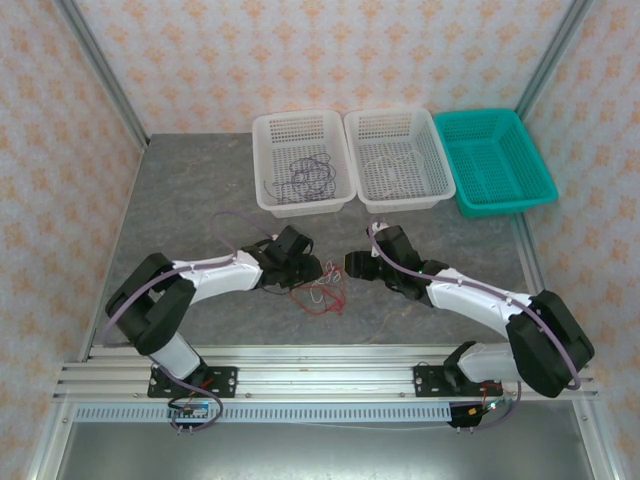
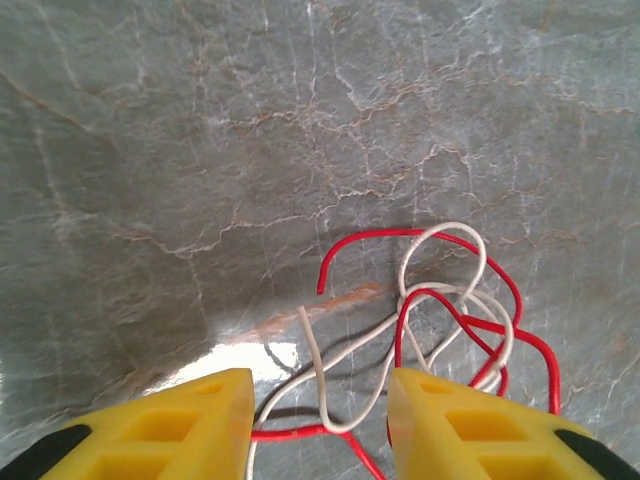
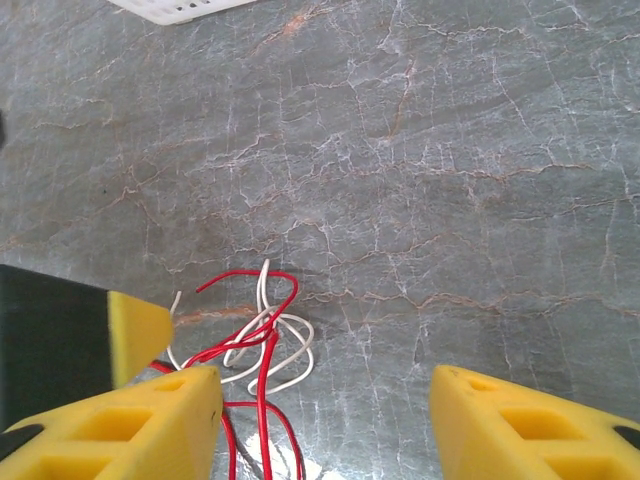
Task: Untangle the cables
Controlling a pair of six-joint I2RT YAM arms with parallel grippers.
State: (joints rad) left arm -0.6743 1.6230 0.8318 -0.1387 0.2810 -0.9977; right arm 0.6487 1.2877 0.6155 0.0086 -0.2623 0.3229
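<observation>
Grey stone-patterned table (image 1: 200,200) carries the whole job, and along its far edge stand three baskets: a left white basket (image 1: 268,160) with a dark cable (image 1: 305,178) coiled in it, a middle white basket (image 1: 441,150) with what looks like a pale wire, and a teal basket (image 1: 530,165) that seems bare. Judging by that, the work left is the small knot on the table between the two arms, near their grippers.

Both arms reach inward toward it. The left gripper (image 1: 318,272) sits low over the knot with its jaws moderately apart, and its wrist view has strands running up between them. The right gripper (image 1: 352,264) stands with its jaws spread wide, the knot lying off toward its left finger (image 3: 150,420) rather than centred.

The knot is a red cable (image 2: 372,236) looped through a white cable (image 2: 455,228), with the crossings bunched at the right of the left wrist view.

To do this step well, I would have the left gripper (image 2: 320,400) close on one colour alone. The white length nearest its jaws looks freest, but red passes just beneath, so a careless pinch risks trapping both. The right gripper (image 3: 325,400) should shift over the red loop (image 3: 250,275) before closing. Then the arms should draw apart slowly and low, since a quick pull may tighten the crossings.
</observation>
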